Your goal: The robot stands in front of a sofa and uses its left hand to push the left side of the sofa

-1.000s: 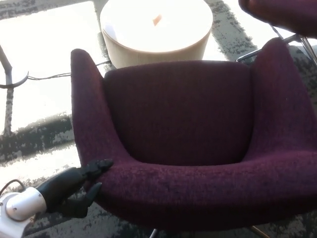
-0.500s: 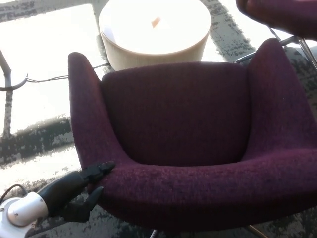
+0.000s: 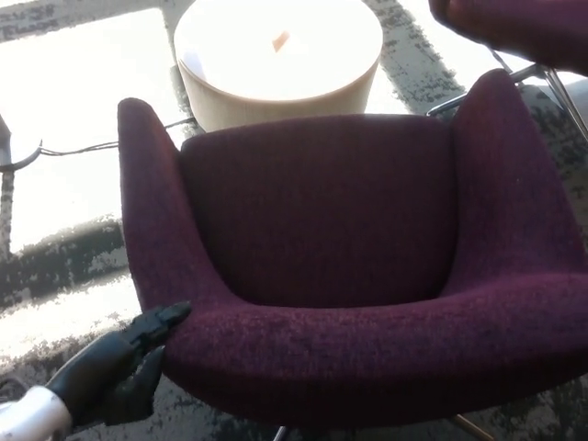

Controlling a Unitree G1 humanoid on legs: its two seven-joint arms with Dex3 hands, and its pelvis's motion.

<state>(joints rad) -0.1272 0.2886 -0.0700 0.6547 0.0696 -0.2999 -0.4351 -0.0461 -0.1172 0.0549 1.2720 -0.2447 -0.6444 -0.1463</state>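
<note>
A dark purple upholstered sofa chair point(image 3: 331, 239) fills most of the head view, its back toward me. My left hand point(image 3: 119, 363) comes in at the bottom left, black with a white wrist. Its fingers point(image 3: 163, 319) are spread and rest against the back left corner of the sofa, where the left armrest point(image 3: 152, 202) meets the backrest. The hand holds nothing. My right hand does not show.
A round pale table point(image 3: 276, 55) stands just beyond the sofa. A second purple chair point(image 3: 524, 28) with metal legs sits at the top right. A cable point(image 3: 83, 147) runs over the bright floor at left, beside a patterned dark rug point(image 3: 55, 257).
The whole picture has drifted left and down, so the camera moved. My left hand stays pressed on the sofa's back left corner and now sits lower and further left in the frame.
</note>
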